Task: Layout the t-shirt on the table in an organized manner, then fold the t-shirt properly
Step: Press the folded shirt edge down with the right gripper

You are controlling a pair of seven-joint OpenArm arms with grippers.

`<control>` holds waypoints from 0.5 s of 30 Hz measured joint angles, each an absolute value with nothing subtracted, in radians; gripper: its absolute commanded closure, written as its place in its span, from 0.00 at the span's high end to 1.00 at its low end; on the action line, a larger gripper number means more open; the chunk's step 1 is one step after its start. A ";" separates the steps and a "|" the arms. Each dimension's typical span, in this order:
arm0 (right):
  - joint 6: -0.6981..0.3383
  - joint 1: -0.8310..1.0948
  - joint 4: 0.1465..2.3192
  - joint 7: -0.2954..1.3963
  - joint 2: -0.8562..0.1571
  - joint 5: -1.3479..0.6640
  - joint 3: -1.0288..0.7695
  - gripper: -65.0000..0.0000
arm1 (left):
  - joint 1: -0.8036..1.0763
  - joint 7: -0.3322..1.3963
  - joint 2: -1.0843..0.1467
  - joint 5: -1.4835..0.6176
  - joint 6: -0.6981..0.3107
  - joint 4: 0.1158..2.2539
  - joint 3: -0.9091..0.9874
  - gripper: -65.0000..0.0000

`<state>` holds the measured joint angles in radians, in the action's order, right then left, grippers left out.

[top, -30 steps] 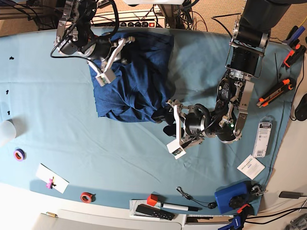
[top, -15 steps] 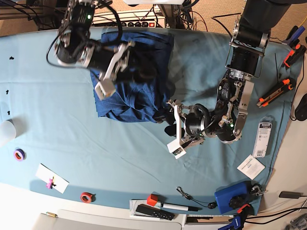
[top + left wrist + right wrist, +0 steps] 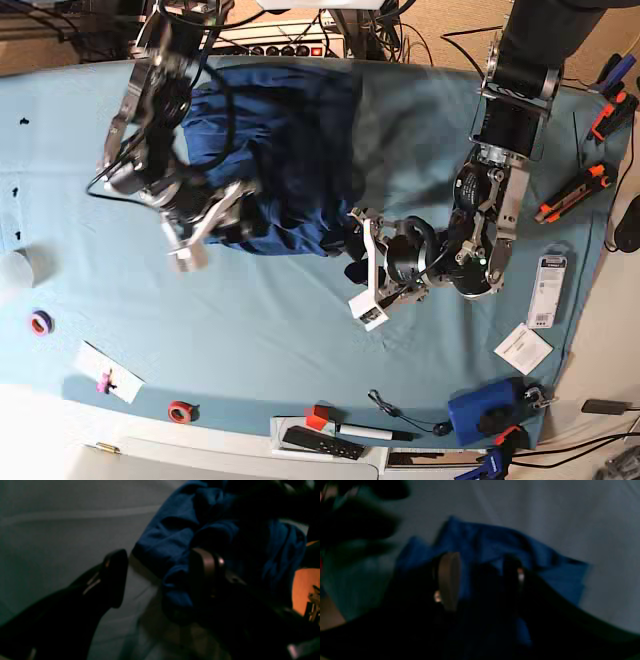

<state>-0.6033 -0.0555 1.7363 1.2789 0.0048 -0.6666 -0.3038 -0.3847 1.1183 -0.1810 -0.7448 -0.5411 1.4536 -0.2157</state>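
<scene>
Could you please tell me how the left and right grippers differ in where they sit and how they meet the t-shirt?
The left gripper hovers above the t-shirt corner nearest the table's middle, with one finger over a fold. The right gripper is at the opposite side, over the hem, touching nothing that I can make out. Both are open, and neither holds the shirt.

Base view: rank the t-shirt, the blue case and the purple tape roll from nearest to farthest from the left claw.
From the left claw:
1. t-shirt, right beside it, toward the table's far edge.
2. blue case, at the near edge.
3. purple tape roll, far across the table.
</scene>
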 measured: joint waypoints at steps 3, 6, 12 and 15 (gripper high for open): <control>-0.604 -0.118 1.614 1.291 -0.001 -0.757 -0.401 0.50 | -0.374 1.121 -0.179 -0.745 -0.541 1.453 -0.216 0.59; -0.606 -0.170 1.481 1.308 -0.036 -0.842 -0.460 0.50 | -0.372 1.121 -0.181 -0.745 -0.538 1.453 -0.216 0.59; -0.607 -0.254 1.228 1.343 -0.137 -0.936 -0.485 0.50 | -0.369 1.121 -0.180 -0.745 -0.539 1.453 -0.216 0.59; -0.606 -0.266 1.142 1.383 -0.147 -0.949 -0.484 0.50 | -0.369 1.106 -0.181 -0.744 -0.539 1.453 -0.216 0.59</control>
<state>-0.6064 -0.2657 1.1423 1.3827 -0.1474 -0.9489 -0.4839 -0.3691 1.1057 -0.1806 -0.7444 -0.5388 1.4532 -0.2157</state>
